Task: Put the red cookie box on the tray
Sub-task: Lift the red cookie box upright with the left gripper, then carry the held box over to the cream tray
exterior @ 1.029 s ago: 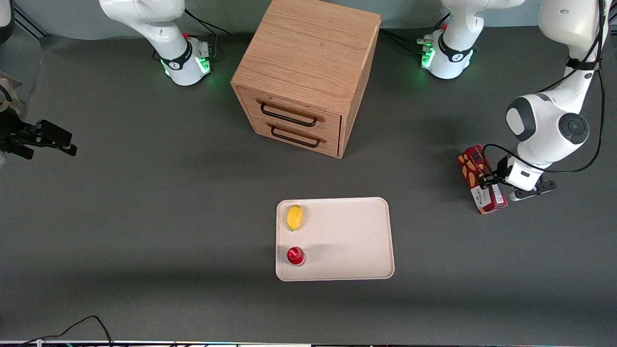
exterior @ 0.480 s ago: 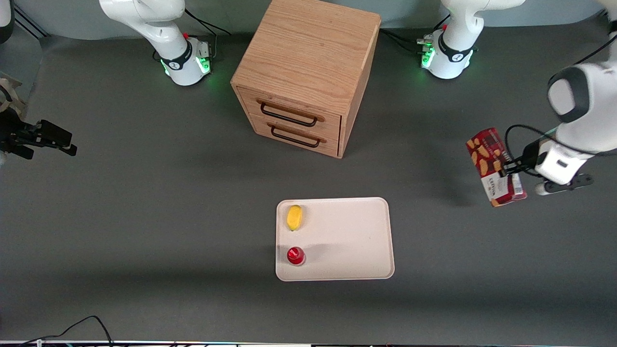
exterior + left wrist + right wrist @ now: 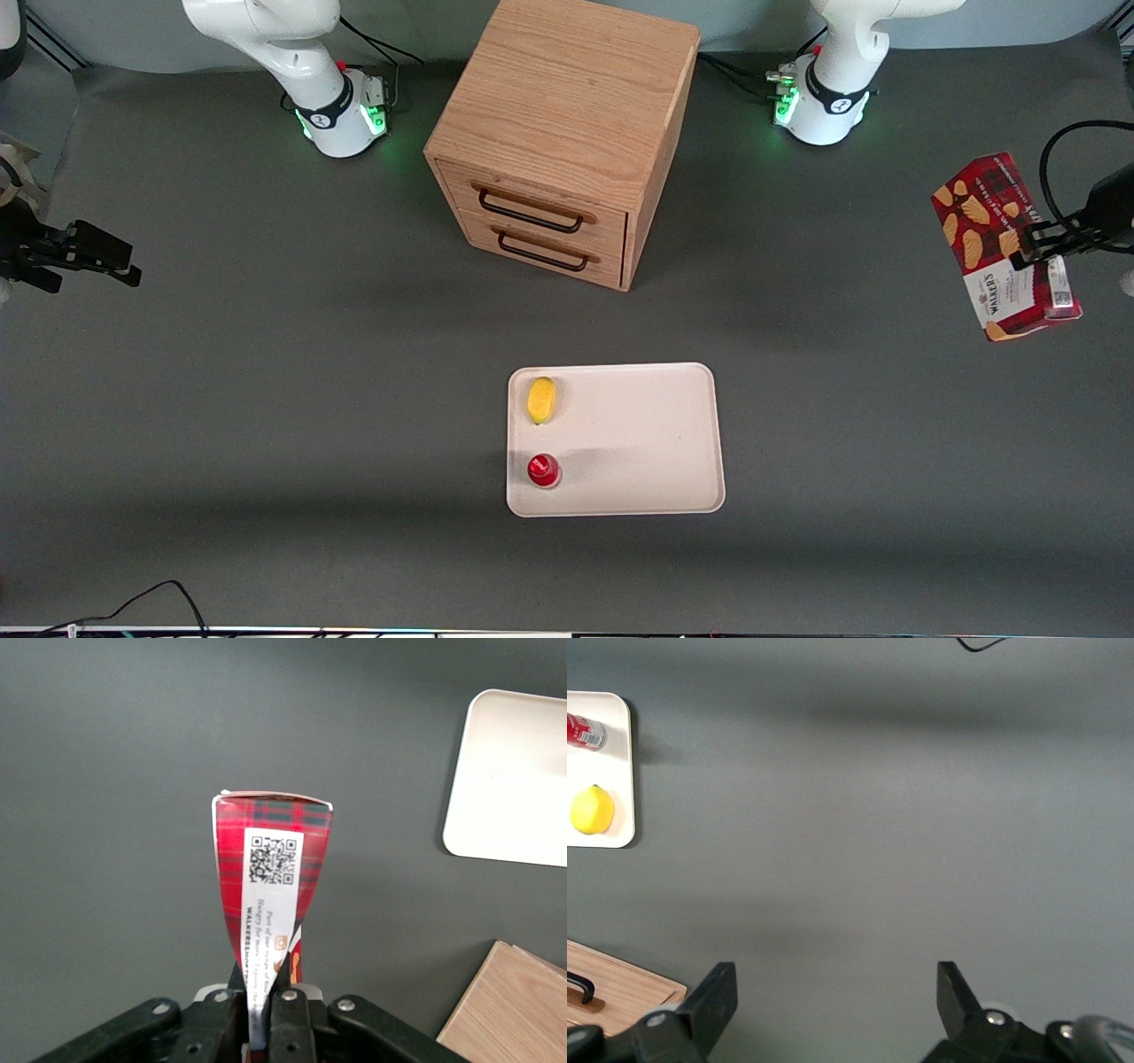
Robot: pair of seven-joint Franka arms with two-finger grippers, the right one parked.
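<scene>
Pinching the red cookie box [image 3: 1005, 246] near the middle of its long side, the gripper [image 3: 1038, 249] hangs high over the working arm's end of the table [image 3: 266, 399]; its fingers [image 3: 285, 1014] are clamped on the carton's thin edge, so the box dangles sideways, clear of the surface. The tray [image 3: 638, 443] lies well apart, nearer the front camera, with bare room beside the lemon [image 3: 540, 400] and small red item [image 3: 543, 470] — space enough, I'd judge.

Red tartan box [image 3: 1004, 245] with tan biscuits and white label clamped in black gripper [image 3: 1035, 251]; away from it, cream tray [image 3: 638, 443], yellow lemon [image 3: 540, 400], red can [image 3: 542, 470], oak cabinet [image 3: 558, 133].
</scene>
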